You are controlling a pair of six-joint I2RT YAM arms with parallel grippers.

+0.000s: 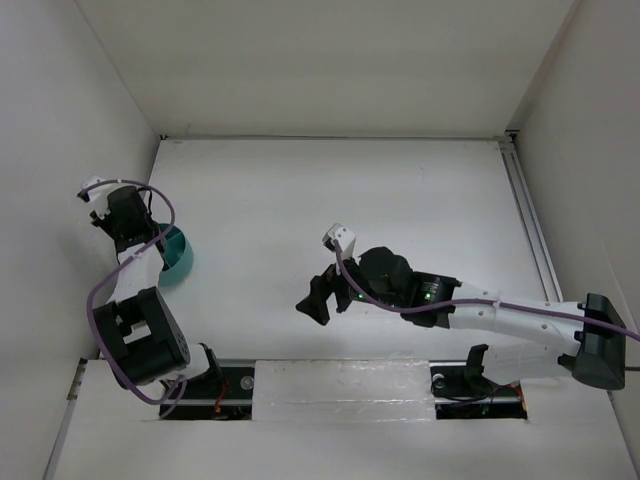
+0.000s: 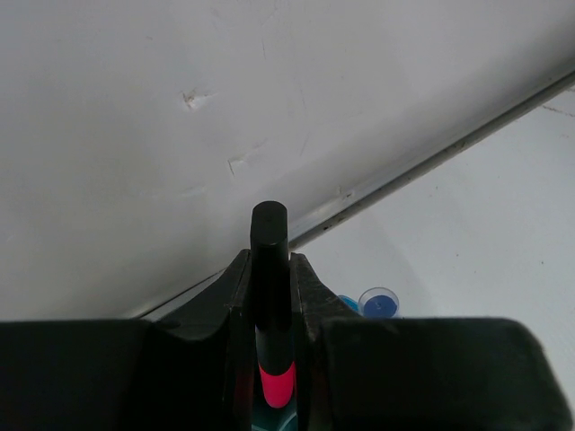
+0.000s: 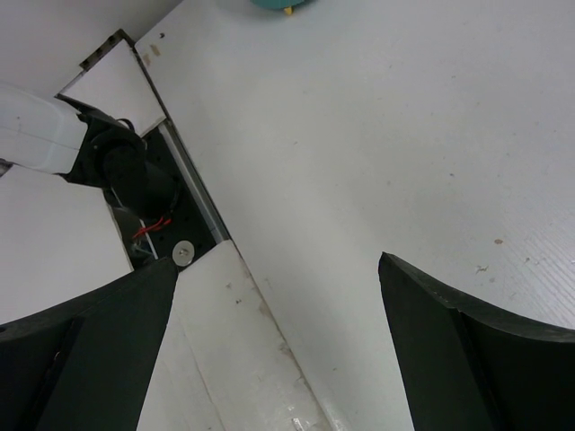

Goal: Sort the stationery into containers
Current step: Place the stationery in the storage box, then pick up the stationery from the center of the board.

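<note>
My left gripper [image 2: 269, 266] clamped a black marker with a pink band [image 2: 269, 235] over the teal organizer [image 1: 179, 256], while my right gripper [image 3: 277, 266] gaped wide above the worktop [image 1: 400, 190], well apart from that organizer.

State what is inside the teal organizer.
A blue cap and a small yellow item show at the teal organizer. The left gripper, shut on a black marker with a pink band, covers the rest of its inside.
</note>
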